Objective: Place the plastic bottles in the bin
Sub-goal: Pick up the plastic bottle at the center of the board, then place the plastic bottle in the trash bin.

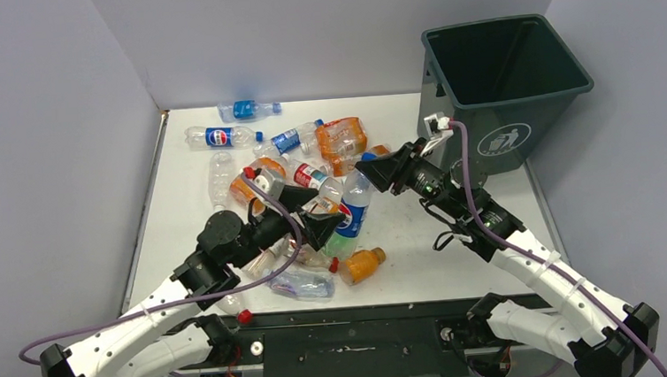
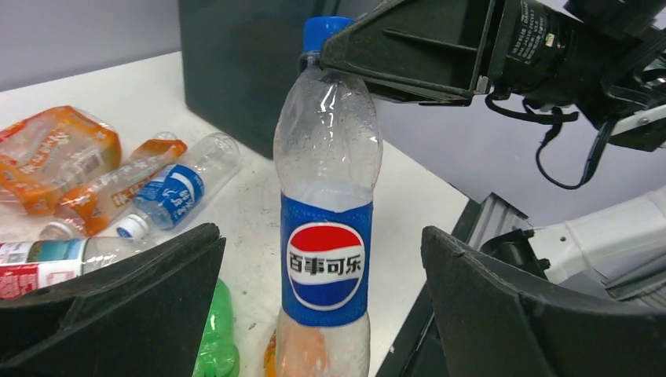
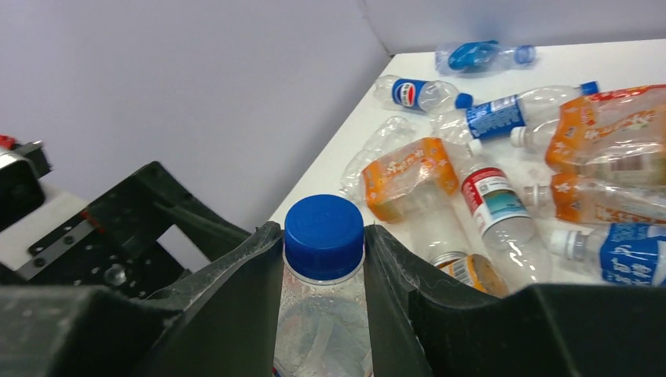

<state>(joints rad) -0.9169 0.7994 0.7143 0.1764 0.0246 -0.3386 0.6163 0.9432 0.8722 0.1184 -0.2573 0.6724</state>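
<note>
top view, left to right. the left gripper sits left of frame centre with its fingers spread wide apart. they stand on either side of the pepsi bottle without touching it; the left wrist view shows a gap on both sides of the blue label.

the pepsi bottle is at frame centre, off the heap of other plastic bottles that lies on the table toward the upper left. its long axis is near upright in the left wrist view. in the top view the axis runs from the label at lower left up to the blue cap at upper right.

the right gripper, just right of centre, is clamped on the bottle. in the right wrist view both fingers press against the cap and neck.

the bin stands at the upper right of the frame, just beyond the right gripper and well apart from the left one. the right arm is the nearer arm. judgement: the coming move is a handover to the left gripper. the spread left fingers close on the body and the right gripper lets go of the neck.
</note>
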